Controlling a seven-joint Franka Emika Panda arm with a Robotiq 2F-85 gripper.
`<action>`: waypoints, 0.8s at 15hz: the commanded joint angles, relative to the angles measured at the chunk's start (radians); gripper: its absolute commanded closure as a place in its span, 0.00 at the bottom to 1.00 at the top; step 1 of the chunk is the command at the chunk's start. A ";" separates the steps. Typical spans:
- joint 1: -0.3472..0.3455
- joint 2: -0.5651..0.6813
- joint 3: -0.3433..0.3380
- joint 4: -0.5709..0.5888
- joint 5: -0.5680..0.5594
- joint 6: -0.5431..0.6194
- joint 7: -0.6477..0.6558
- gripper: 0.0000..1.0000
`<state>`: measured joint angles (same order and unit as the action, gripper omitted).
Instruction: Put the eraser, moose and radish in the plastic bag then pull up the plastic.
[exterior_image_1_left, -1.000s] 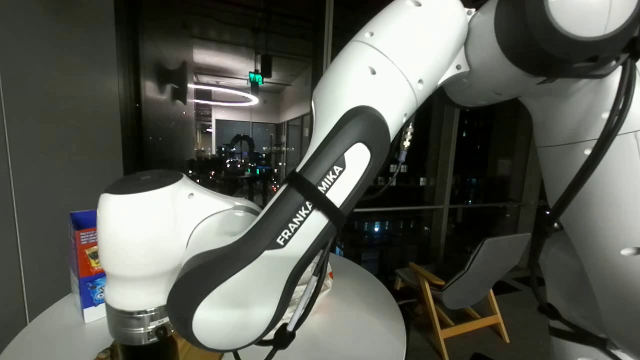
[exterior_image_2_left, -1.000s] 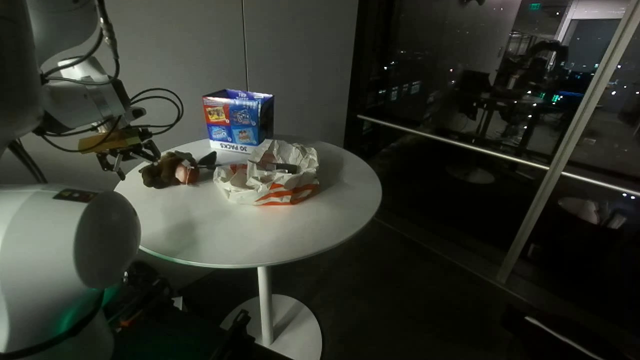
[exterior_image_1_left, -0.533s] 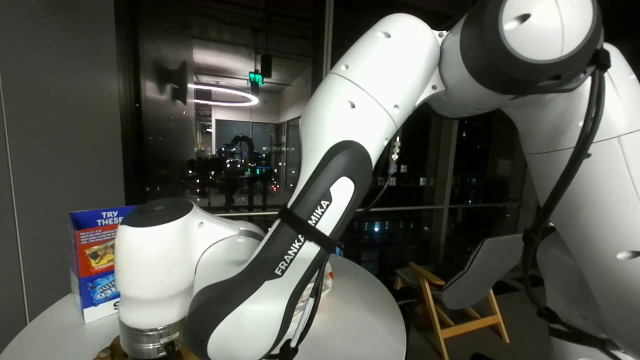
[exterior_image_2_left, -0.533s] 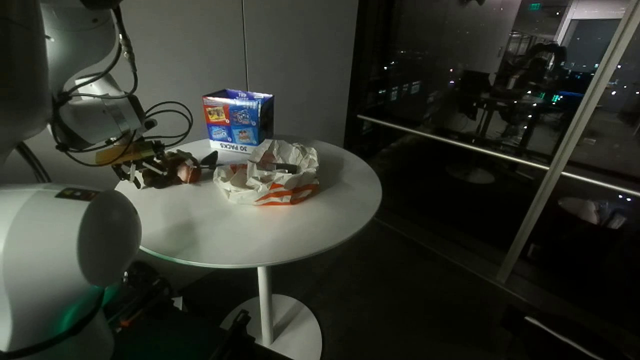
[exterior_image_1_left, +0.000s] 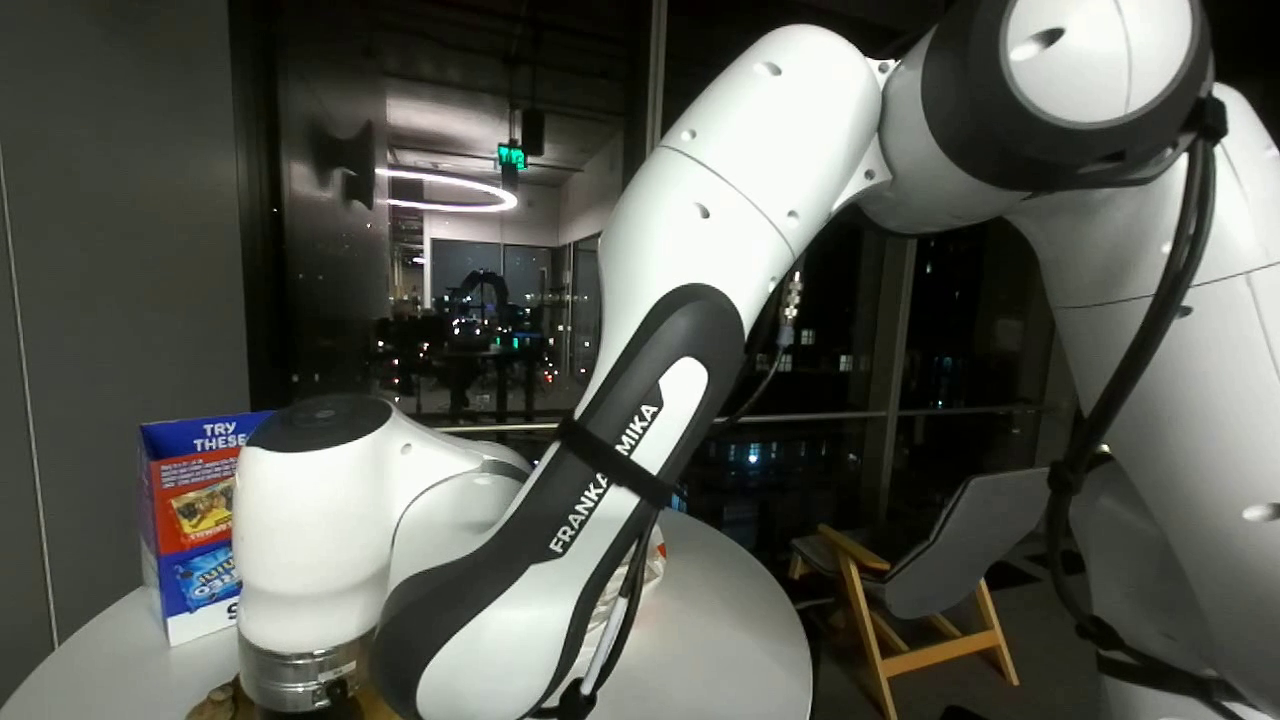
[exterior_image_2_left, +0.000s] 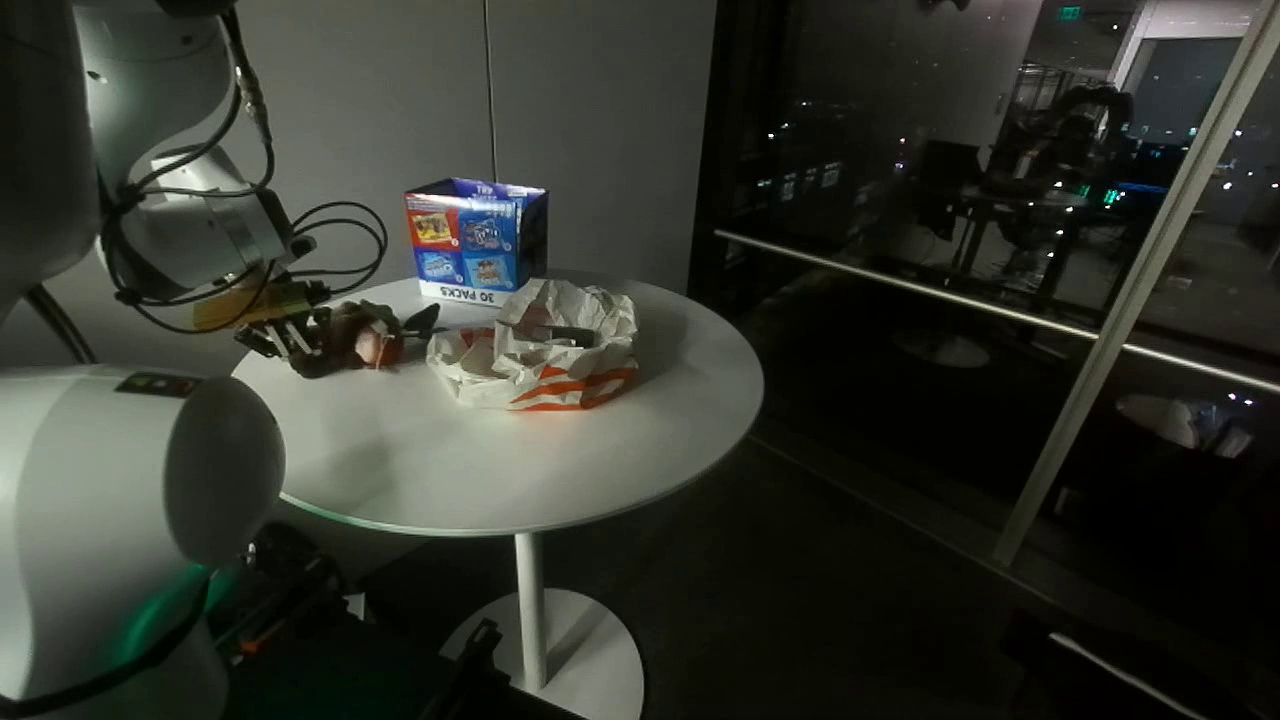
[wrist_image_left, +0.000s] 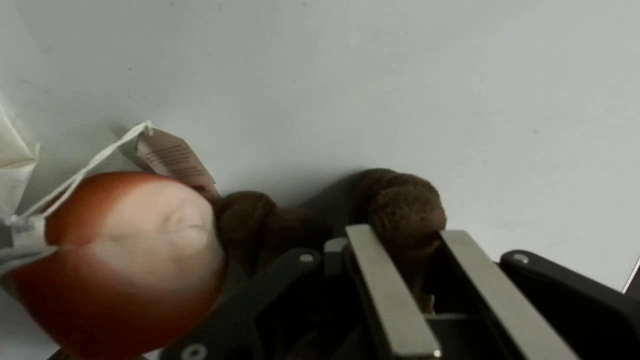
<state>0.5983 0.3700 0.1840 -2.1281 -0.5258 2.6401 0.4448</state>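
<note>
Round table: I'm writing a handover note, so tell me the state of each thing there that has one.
Plastic bag, crumpled, open, a dark unidentified thing in its folds
Radish, outside the bag, tagged
Moose, outside the bag, seemingly gripped
End effector, closed on part of the moose
Dark piece near the radish, unclear
Blue box, standing, "30 PACKS" upside down

White arm, FRANKA lettering, black strap, dark cables — silvery ring, black gripper

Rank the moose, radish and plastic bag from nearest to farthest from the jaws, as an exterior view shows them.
1. moose: at the jaws, which partly cover it.
2. radish: toward picture right, beside the moose.
3. plastic bag: farther right, past the radish.
</note>
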 joint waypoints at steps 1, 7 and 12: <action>0.022 -0.027 -0.021 -0.011 0.000 0.016 0.029 0.89; 0.025 -0.163 -0.023 -0.048 -0.019 0.051 0.075 0.88; -0.011 -0.301 -0.042 -0.031 -0.194 -0.001 0.305 0.88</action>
<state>0.6084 0.1723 0.1594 -2.1340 -0.6163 2.6685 0.6126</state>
